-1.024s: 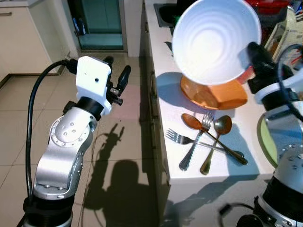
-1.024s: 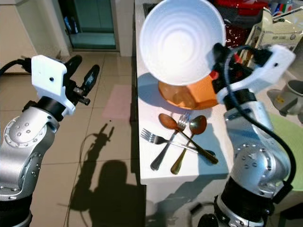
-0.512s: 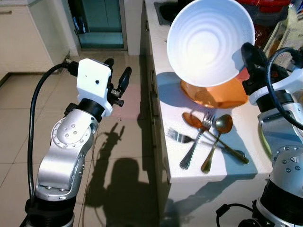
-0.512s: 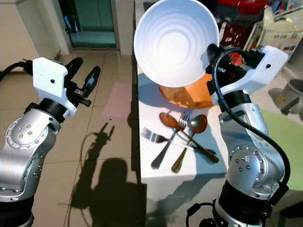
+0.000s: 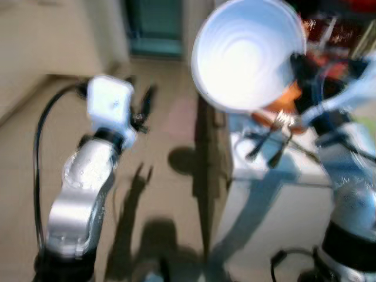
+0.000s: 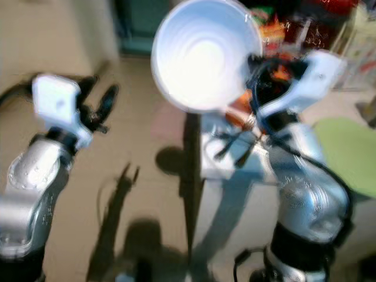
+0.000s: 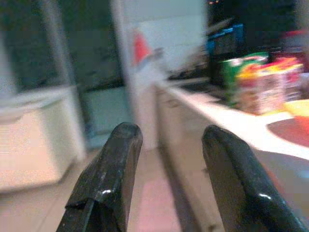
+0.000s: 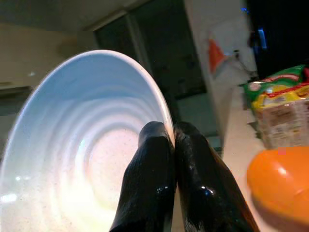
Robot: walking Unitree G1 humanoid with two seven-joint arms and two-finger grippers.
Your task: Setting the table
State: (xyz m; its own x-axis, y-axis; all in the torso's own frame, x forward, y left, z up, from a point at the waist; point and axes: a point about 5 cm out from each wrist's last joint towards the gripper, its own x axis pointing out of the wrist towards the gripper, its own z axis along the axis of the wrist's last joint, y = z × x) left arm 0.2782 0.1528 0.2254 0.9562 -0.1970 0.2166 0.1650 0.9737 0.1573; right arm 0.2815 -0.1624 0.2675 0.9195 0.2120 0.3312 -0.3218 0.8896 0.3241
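Two silver arms are raised over the tiled floor [image 5: 158, 194]. On the white counter [image 5: 276, 167] to the right lies blurred metal cutlery [image 6: 235, 144]; the pieces cannot be counted. Beyond it sits one orange bowl [image 8: 280, 186], glossy and rounded. One white bowl [image 5: 247, 56], ribbed with concentric rings, is held tilted above the counter's left edge; the right gripper [image 8: 166, 145] pinches its rim, one finger on each side. The left gripper [image 7: 166, 142] hangs with fingers apart, holding nothing, left of the counter.
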